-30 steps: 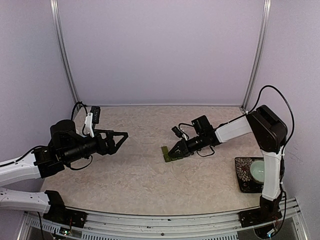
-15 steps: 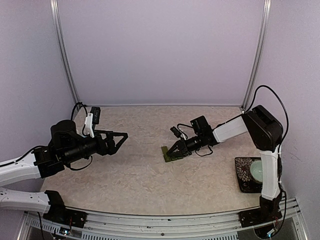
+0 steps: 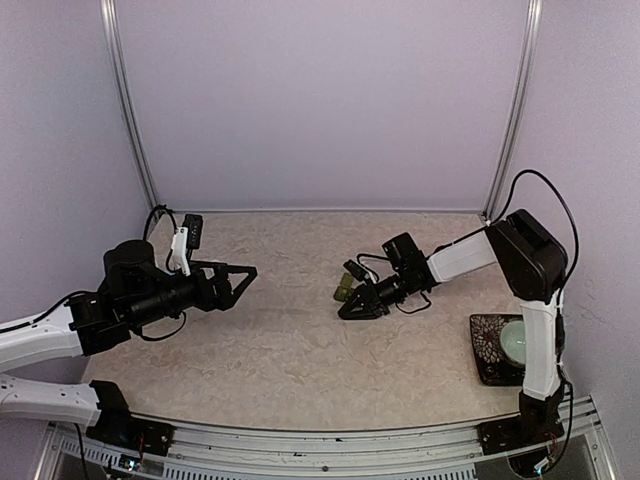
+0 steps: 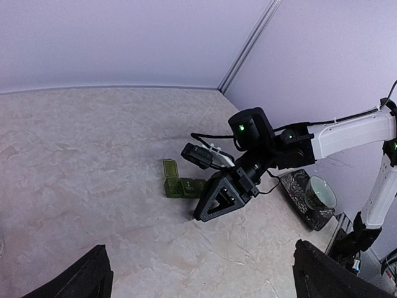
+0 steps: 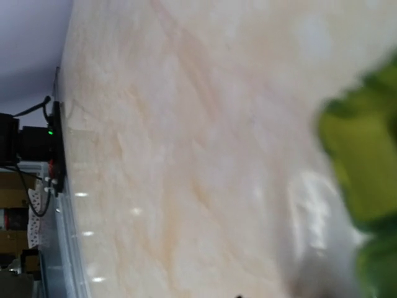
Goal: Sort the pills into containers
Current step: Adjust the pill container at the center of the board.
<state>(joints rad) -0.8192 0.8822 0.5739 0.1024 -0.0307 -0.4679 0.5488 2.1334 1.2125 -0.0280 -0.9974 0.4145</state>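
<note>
Beside right end effector (image 3: 347,311), state unclear: one pillbox strip (image 4: 183,186); left end effector (image 3: 244,281) released.

Perhaps the containers (image 5: 365,167), blurred, edge-cropped.

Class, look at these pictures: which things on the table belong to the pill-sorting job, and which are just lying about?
Belongs to the job:
green pill-box strip, one lid standing open

Just lying about:
cup
dark patterned tray under it

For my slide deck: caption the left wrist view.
Right gripper poised beside a green pill-box strip, one lid raised, on a marbled table.
</note>
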